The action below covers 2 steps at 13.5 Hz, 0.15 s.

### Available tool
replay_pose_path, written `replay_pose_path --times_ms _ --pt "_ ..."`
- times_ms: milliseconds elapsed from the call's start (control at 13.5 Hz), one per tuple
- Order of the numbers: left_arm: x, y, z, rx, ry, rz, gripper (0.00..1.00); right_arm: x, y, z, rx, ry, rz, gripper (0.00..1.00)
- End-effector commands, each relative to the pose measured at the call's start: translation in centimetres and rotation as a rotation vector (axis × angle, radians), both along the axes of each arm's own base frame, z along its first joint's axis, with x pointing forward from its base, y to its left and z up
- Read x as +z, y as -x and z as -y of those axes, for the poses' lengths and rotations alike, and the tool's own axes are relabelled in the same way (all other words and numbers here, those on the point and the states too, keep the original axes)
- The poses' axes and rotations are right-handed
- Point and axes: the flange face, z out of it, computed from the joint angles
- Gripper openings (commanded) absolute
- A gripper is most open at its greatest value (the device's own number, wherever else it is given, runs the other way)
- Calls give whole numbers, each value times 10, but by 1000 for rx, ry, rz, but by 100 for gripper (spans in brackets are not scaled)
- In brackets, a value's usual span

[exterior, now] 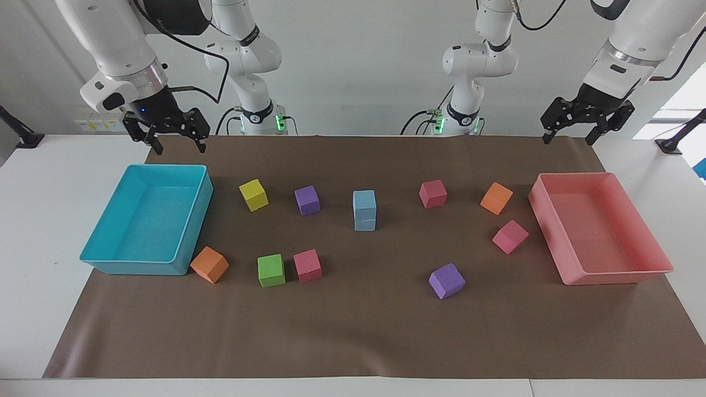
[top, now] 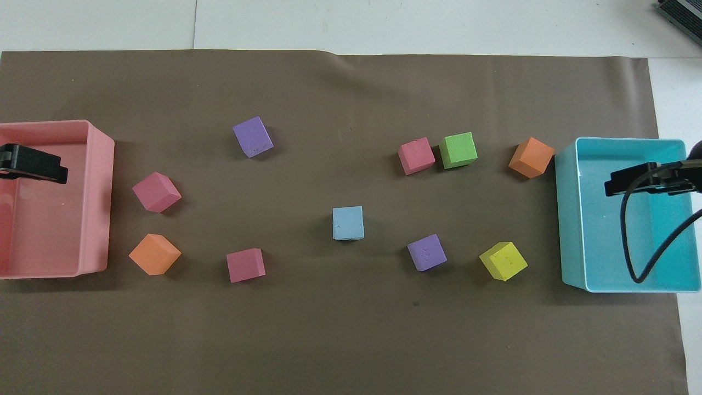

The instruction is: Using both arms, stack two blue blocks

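A: Grippers first, please.

B: Item 1, right gripper (exterior: 181, 149): raised, over the teal tray (exterior: 138, 268); fingers spread, holding nothing. Item 2, left gripper (exterior: 568, 138): raised, over the pink tray (exterior: 612, 274); fingers spread, likewise empty. The left arm waits; the right is still moving.

A: And the task pieces?

B: Item 3, stack of two: upper blue block (exterior: 364, 199) sits squarely on lower blue block (exterior: 364, 220), edges aligned. It stands mid-counter on the brown mat (exterior: 353, 331), well apart from both grippers. From overhead only the upper block's top face (top: 347, 223) shows.

A: What shares its row, nearest the robots?

B: Toward the right arm's end: near purple cube (exterior: 307, 200) beside the stack, then yellow cube (exterior: 253, 194), tilted, near the teal tray. Toward the left arm's end: near pink cube (exterior: 433, 193), then near orange cube (exterior: 496, 198), turned on the diagonal, near the pink tray.

A: Next out?

B: Middle pink cube (exterior: 510, 236), turned, just farther out than the near orange cube.

A: Farthest row?

B: Far orange cube (exterior: 209, 264), against the teal tray's far corner, though whether they touch I cannot tell. Green cube (exterior: 271, 270) and far pink cube (exterior: 307, 266), side by side, touching or nearly so. Far purple cube (exterior: 447, 280), alone, turned. All on the mat, which covers most of the white counter (exterior: 33, 220)
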Motion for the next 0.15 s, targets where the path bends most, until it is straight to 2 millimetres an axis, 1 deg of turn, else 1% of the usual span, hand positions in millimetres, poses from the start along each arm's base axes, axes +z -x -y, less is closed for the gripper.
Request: replay_pose_path --times_ms 0,74 --pt "1 8 -1 14 -9 -10 100 18 10 14 -101 -2 -2 100" --pt "1 8 -1 14 -9 -10 100 13 16 15 -103 -5 7 100"
